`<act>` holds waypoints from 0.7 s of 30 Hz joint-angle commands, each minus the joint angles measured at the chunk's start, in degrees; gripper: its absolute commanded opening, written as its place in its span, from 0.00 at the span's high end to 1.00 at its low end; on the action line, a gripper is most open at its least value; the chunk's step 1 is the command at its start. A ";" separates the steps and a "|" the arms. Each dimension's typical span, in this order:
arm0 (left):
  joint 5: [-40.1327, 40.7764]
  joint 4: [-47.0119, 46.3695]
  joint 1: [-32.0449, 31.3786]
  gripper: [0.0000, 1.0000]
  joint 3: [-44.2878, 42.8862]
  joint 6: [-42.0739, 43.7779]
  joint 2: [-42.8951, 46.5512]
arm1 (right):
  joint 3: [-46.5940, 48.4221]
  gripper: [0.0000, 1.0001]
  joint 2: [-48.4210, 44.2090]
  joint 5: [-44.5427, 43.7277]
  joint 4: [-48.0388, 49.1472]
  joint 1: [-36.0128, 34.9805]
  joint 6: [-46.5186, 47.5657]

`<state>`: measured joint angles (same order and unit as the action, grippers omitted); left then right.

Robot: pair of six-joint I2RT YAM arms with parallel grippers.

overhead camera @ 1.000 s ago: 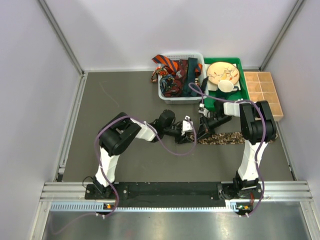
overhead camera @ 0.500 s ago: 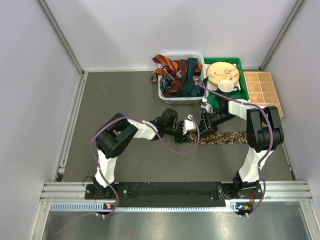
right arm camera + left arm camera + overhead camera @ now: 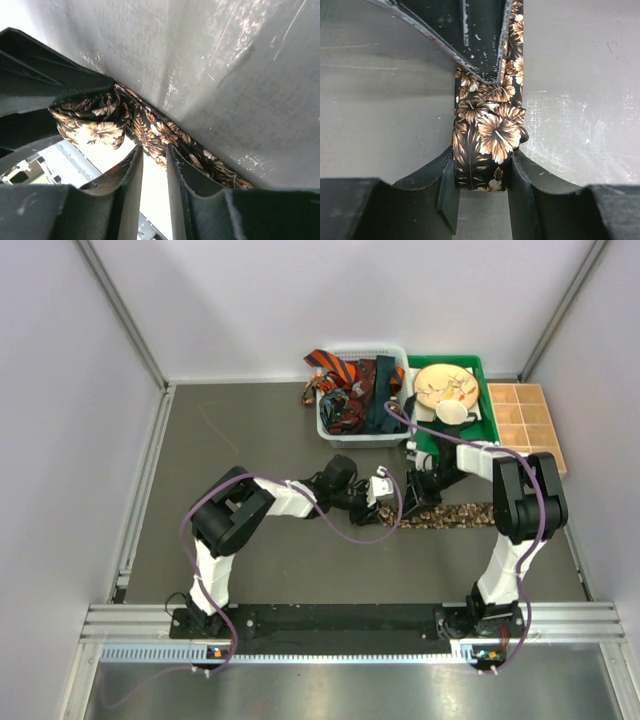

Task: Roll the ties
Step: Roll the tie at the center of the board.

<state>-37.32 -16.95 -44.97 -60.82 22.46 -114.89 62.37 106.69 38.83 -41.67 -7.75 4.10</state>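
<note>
A brown-and-black floral tie [image 3: 455, 514] lies flat on the grey table, running left to right. Its left end is rolled up, and my left gripper [image 3: 388, 508] is shut on that roll [image 3: 487, 140], one finger on each side. In the left wrist view the left gripper [image 3: 480, 167] sits at the bottom edge. My right gripper [image 3: 413, 495] is just right of the roll. In the right wrist view the right gripper [image 3: 154, 156] has its jaws a narrow gap apart, with the tie's edge [image 3: 160, 135] at their tips. More ties [image 3: 350, 380] fill the white basket [image 3: 326, 430].
A green tray [image 3: 482, 366] holding a wooden bowl [image 3: 445, 385] stands right of the basket. A wooden compartment box [image 3: 525, 425] lies at the far right. One right-gripper finger [image 3: 475, 40] hangs above the tie, close to my left gripper.
The right gripper went from shut to open and then narrowed. Its arm swung so the gripper sits a little further right. The left gripper kept hold of the roll and barely moved.
</note>
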 commanded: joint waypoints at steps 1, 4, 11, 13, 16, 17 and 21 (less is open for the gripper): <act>6.03 10.01 0.32 1.00 1.05 -1.37 -2.09 | -0.67 0.76 0.27 -4.20 -2.97 0.37 3.45; 6.99 11.41 0.23 1.00 0.61 -0.75 -2.27 | 0.82 0.75 -0.78 -0.44 -3.24 0.37 3.20; 9.89 15.89 -0.73 1.00 -1.14 1.53 -2.00 | 1.18 0.61 -3.42 13.18 -1.22 0.28 -1.54; 10.60 16.68 -1.00 1.00 -1.41 2.32 -1.92 | 0.91 0.60 -3.34 14.34 0.09 0.19 -3.64; 11.83 18.60 -1.44 1.00 -2.02 3.03 -2.27 | 0.04 0.59 -3.25 15.84 2.20 -0.16 -7.25; 12.09 18.71 -1.61 1.00 -2.11 3.12 -2.27 | -0.14 0.59 -3.25 15.75 2.47 -0.68 -7.44; 13.59 19.76 -2.05 1.00 -2.90 3.47 -2.62 | 0.47 0.59 -2.90 15.14 2.91 -2.18 -9.11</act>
<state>-31.90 -8.45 -46.92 -64.77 24.56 -114.65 62.30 106.15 51.81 -40.77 -8.32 -2.17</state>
